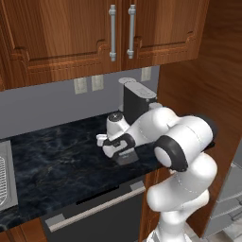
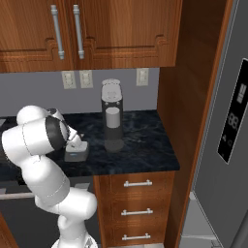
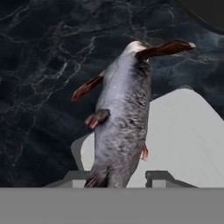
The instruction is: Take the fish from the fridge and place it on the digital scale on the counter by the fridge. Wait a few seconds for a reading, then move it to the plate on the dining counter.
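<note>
The fish (image 3: 122, 118) lies on the scale (image 3: 183, 140), grey body running lengthwise away from the hand, its far end with the pale head hanging out past the pale top over the counter (image 3: 39, 87). You see the gripper (image 3: 120, 178) low over the near end, one dark tip on either side of the body; whether the pads are touching it or just standing beside it you cannot tell, the jaws look partway in. From the left base view the gripper (image 1: 118, 146) sits right at the scale (image 1: 126, 157), next to the coffee machine (image 1: 137, 101); the right base view shows the scale (image 2: 76, 152) just beside the arm, with the fridge (image 2: 227, 126) off to the right. Judge the fish as light but smooth-skinned and tapered, so likely to slide out along its length if pinched near a thin end. It probably gives a little rather than being rigid. Take hold across the thickest middle section, fingers square to the flanks, clear of the small red fins (image 3: 97, 119), which offer no purchase. Lift straight up so the overhanging end does not drag.
</note>
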{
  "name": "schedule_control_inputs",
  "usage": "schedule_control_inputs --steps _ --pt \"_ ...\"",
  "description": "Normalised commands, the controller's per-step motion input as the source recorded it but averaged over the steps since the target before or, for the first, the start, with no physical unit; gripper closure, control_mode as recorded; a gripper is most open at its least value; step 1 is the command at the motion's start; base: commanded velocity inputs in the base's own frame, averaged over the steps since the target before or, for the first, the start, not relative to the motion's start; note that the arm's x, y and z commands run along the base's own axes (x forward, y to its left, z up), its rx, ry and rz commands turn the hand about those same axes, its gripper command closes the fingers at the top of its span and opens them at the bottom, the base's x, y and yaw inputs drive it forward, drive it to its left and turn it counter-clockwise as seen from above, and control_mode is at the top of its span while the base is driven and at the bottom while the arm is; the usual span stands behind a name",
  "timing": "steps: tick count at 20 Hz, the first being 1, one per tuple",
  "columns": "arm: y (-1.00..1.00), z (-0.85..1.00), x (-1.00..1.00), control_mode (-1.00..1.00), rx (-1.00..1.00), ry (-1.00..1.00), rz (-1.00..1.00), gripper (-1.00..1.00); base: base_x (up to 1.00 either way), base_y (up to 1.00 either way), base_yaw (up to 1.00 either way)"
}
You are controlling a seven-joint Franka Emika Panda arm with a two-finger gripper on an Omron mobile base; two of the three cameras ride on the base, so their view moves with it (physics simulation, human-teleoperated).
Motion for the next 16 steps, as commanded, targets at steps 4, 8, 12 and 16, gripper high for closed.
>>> schedule_control_inputs --steps 4,8,12,16 --pt "0.0 0.01 -0.52 -1.0 0.0 -0.07 -0.01 1.0 0.0 0.0 0.0" --pt "0.0 0.22 -0.89 -1.0 0.0 -0.21 0.0 1.0 0.0 0.0 0.0" --pt "-0.12 0.83 -1.0 -1.0 0.0 -0.4 0.0 1.0 0.0 0.0 0.0" --pt "-0.39 1.0 -1.0 -1.0 0.04 -0.39 0.0 1.0 0.0 0.0 0.0"
